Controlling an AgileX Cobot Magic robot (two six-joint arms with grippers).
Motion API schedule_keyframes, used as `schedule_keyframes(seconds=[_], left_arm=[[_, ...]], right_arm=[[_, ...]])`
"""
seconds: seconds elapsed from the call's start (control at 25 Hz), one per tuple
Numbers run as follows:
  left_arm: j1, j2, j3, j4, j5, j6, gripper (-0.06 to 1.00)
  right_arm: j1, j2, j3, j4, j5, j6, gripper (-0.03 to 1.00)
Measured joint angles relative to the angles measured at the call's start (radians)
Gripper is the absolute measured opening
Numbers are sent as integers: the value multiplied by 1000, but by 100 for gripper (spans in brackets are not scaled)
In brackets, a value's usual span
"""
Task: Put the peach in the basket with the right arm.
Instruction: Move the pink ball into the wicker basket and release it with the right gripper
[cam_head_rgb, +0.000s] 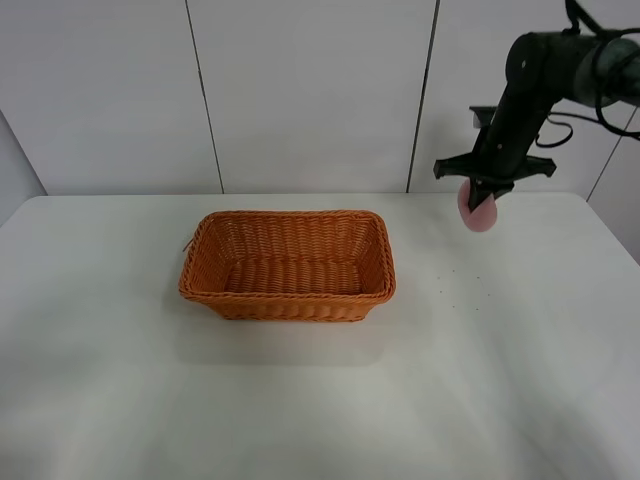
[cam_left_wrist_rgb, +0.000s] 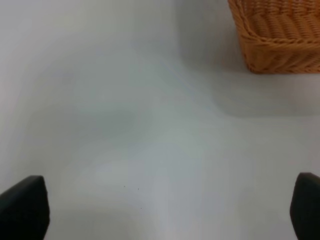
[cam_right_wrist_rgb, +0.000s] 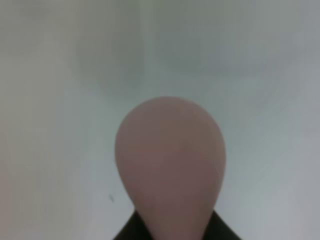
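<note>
Peach (cam_right_wrist_rgb: 170, 165), narrow end hidden between right jaws

Right arm (cam_head_rgb: 527, 88): enters from the upper right of the exterior high view, elbow raised, forearm sloping down and toward the middle, wrist pointing downward.

Right gripper (cam_head_rgb: 486, 196): held in the air, fingers closed on the peach (cam_head_rgb: 480, 216), which hangs below them.

Left gripper (cam_left_wrist_rgb: 165, 207): 2 dark fingertips (cam_left_wrist_rgb: 22, 207) visible in the left wrist view, set wide apart.

Basket (cam_head_rgb: 290, 303) central, peach (cam_head_rgb: 480, 213) right, seemingly aloft
</note>
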Motion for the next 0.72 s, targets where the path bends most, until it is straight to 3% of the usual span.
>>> schedule_keyframes(seconds=[0.2,0.4,0.72], left_arm=[[0,0,0,0,0,0,99],[0,0,0,0,0,0,99],[0,0,0,0,0,0,99]], right_arm=[[0,-35,-105,-1,2,2,1],[8,-41,-110,5,9,3,1],[192,-91,-117,3,14,3,1]])
